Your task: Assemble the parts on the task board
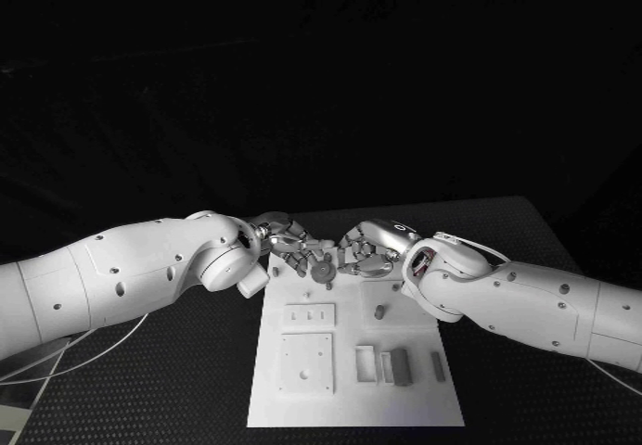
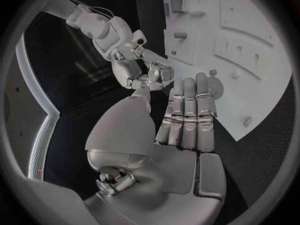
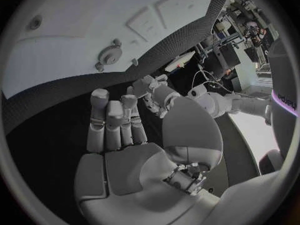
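A round part (image 1: 323, 270) lies at the far end of the white board (image 1: 354, 408), between both hands. The left hand (image 1: 284, 239) and right hand (image 1: 366, 248) flank it, fingers extended and apparently holding nothing, likely positioned for a grasp.

- White task board (image 1: 351, 408) just below both hands, on the black table (image 1: 160, 389).
- Silver left hand (image 1: 288, 243) and silver right hand (image 1: 368, 250), each on a white arm.
- Grey parts (image 1: 399, 367) on the board, nearer the right hand's arm.
- Grey round part (image 1: 323, 271) between the hands.
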{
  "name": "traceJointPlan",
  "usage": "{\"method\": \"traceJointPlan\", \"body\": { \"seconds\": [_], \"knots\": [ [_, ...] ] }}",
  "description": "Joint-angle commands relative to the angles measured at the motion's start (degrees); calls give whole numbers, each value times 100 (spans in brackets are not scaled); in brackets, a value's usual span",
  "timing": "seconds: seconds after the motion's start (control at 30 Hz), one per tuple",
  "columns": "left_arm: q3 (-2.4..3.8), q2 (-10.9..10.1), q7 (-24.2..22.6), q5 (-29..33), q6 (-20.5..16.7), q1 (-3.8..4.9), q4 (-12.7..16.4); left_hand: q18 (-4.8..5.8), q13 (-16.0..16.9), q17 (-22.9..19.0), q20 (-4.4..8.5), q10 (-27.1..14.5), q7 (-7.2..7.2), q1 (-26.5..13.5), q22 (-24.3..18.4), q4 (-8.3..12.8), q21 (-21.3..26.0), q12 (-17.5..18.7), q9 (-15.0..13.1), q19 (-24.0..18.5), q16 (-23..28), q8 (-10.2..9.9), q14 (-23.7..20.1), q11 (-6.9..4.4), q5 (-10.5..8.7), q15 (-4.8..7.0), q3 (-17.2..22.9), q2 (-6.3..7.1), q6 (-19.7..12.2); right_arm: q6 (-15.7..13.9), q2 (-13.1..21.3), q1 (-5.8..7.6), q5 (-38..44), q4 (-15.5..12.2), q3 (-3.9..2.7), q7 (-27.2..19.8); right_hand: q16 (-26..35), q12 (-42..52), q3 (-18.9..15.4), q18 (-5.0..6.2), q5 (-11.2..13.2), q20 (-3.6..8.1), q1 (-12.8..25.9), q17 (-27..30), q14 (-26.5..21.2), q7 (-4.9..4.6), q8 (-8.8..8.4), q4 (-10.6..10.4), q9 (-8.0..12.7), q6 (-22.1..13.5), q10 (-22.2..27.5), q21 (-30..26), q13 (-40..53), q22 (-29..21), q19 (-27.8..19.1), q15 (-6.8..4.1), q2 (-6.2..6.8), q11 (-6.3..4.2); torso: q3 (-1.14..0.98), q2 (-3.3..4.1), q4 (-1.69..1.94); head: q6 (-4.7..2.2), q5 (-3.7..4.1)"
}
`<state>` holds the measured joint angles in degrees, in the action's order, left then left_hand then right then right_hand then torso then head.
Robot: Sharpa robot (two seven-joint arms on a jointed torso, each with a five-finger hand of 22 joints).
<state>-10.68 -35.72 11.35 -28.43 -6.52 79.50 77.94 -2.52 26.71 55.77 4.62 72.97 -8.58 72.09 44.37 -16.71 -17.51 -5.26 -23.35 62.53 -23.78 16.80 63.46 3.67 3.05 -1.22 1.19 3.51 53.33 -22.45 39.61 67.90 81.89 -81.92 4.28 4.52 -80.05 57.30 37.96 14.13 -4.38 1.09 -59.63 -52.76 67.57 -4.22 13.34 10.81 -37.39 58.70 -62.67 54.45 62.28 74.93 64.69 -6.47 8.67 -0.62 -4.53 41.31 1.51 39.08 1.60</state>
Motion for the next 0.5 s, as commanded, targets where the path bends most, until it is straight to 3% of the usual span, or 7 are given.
{"method": "traceJointPlan", "body": {
  "seconds": [0.03, 0.17, 0.23, 0.5],
  "knots": [
    [1, 60, 205, -74, 76, 17, 13, -83, 9, -8, -5, -32, -30, -24, 4, -10, 39, 23, 7, -32, 36, -26, -22, 2, -1, 0, 35, 12, 4, 199, -2, 0, 99, -61, -1, 62, -18, 21, 8, 87, 5, 45, 64, 9, -6, -113, 39, -40, -6, 148, -7, 20, -8, 97, -14, -36, 9, -30, 1, 8, 10, 8, 21],
    [-2, 94, 369, -167, 218, 22, 39, -88, 26, -13, -7, -19, -21, -32, 15, -10, 35, 25, 4, -25, 27, -11, -11, -3, -1, 0, 49, -6, 34, 227, -44, 0, 114, -56, -1, 77, -19, 20, 6, 87, 5, 45, 75, 9, -7, -112, 41, -47, -7, 150, -5, 20, -9, 97, -15, -37, 8, -30, 5, 8, 18, 1, 58],
    [-4, 111, 417, -204, 265, 24, 40, -91, 37, -15, -8, -8, -15, -50, 21, -13, 31, 24, 2, -19, 20, -3, -3, -7, -1, 1, 53, -17, 51, 228, -52, 0, 130, -70, -1, 81, -18, 19, 5, 87, 5, 45, 76, 9, -8, -112, 41, -48, -7, 151, -5, 20, -9, 97, -16, -37, 8, -31, 0, 0, 0, 10, 46],
    [-7, 165, 539, -323, 501, 24, 85, -109, 103, -14, 10, 72, 32, -112, 66, -12, 0, 11, -6, 32, -36, 46, 53, -45, -2, 26, 72, -31, 151, 247, -116, 1, 168, -99, -2, 92, -18, 18, 6, 87, 5, 45, 80, 9, -9, -111, 42, -51, -8, 153, -3, 19, -9, 97, -17, -38, 5, -32, 0, 4, 2, 31, 30]
  ]
}}
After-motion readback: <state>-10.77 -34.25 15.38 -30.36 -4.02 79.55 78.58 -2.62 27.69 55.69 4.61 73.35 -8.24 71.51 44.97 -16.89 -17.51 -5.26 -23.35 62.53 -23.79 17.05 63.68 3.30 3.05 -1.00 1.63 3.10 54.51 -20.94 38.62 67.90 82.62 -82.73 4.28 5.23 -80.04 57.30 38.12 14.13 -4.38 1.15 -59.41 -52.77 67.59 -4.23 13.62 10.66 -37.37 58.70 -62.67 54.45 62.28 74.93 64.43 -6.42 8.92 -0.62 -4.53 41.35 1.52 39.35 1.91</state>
